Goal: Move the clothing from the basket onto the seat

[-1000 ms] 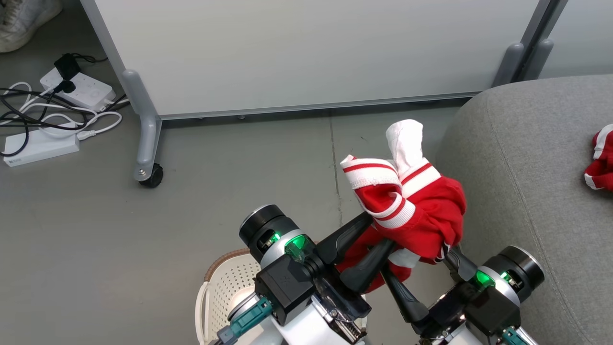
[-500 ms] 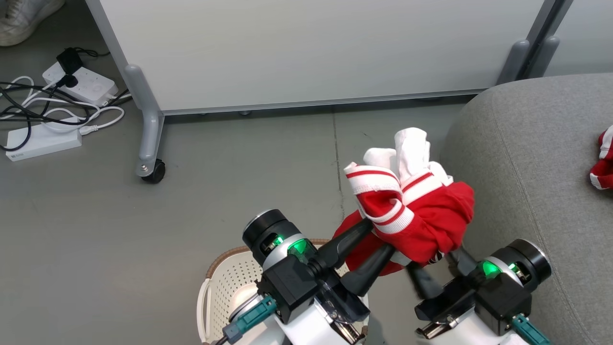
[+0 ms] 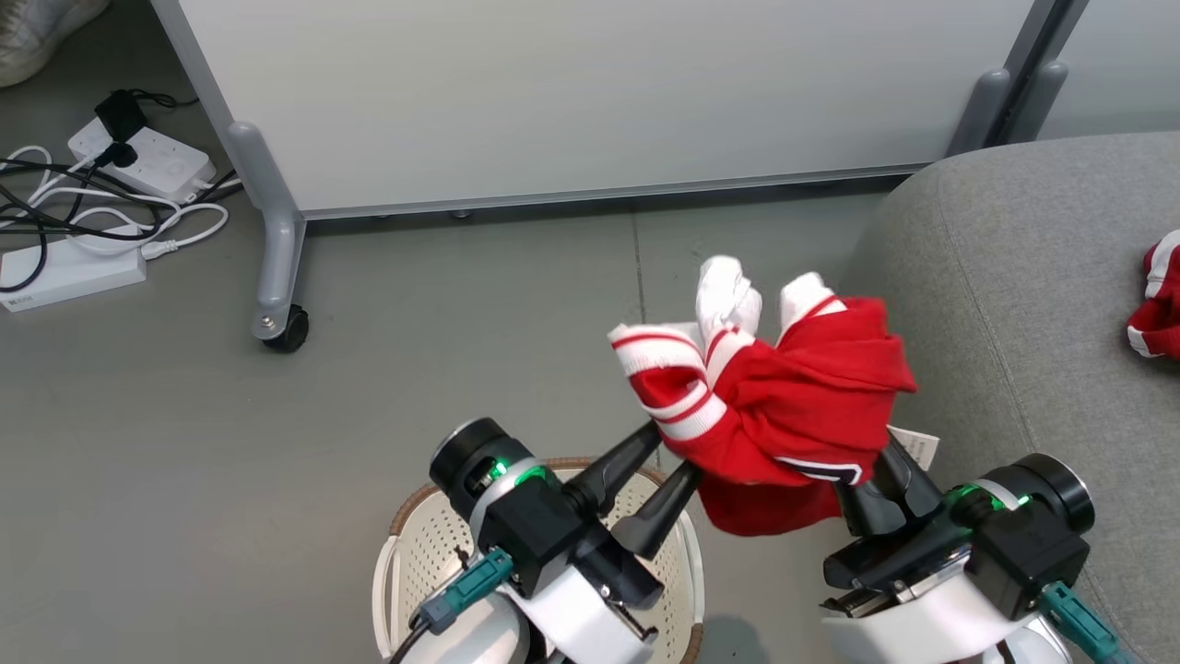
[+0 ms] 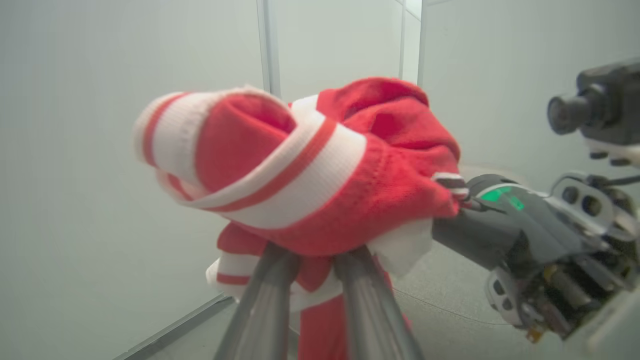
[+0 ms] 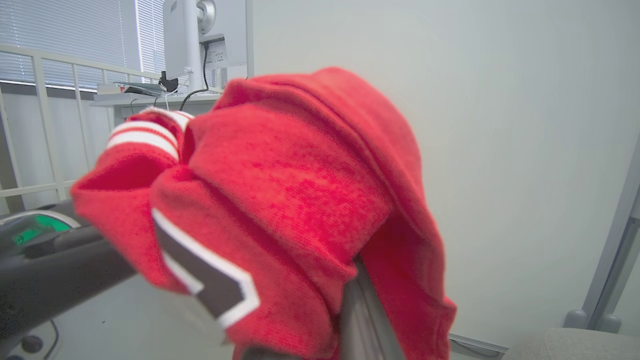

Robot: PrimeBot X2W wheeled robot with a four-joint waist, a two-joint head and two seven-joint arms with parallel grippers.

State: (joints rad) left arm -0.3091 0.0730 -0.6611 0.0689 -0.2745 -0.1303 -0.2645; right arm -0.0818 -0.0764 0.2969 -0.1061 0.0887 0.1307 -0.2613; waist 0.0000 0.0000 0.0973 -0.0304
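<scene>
A bunched red garment with white-and-red striped cuffs, the clothing (image 3: 793, 406), hangs in the air between the basket and the seat. My left gripper (image 3: 675, 452) is shut on its lower left fold; in the left wrist view the cloth (image 4: 310, 190) sits bunched on top of both fingers (image 4: 270, 295). My right gripper (image 3: 876, 466) is shut on the right underside, its tips buried in the cloth. The right wrist view has the clothing (image 5: 280, 190) draped over one finger (image 5: 365, 320). The cream basket (image 3: 406, 544) stands on the floor under my left arm. The grey seat (image 3: 1032, 277) is at the right.
Another red and white garment (image 3: 1157, 304) lies on the seat at the right edge. A pale grey wheeled partition (image 3: 590, 92) stands behind, its castor (image 3: 286, 330) on the floor at the left. Power strips and cables (image 3: 101, 212) lie at the far left beside a shoe (image 3: 37, 23).
My right gripper's fingers, spread wide a second ago, have come together on the garment. The bundle has shifted and flattened. My left gripper keeps its hold; the camera has moved slightly.
</scene>
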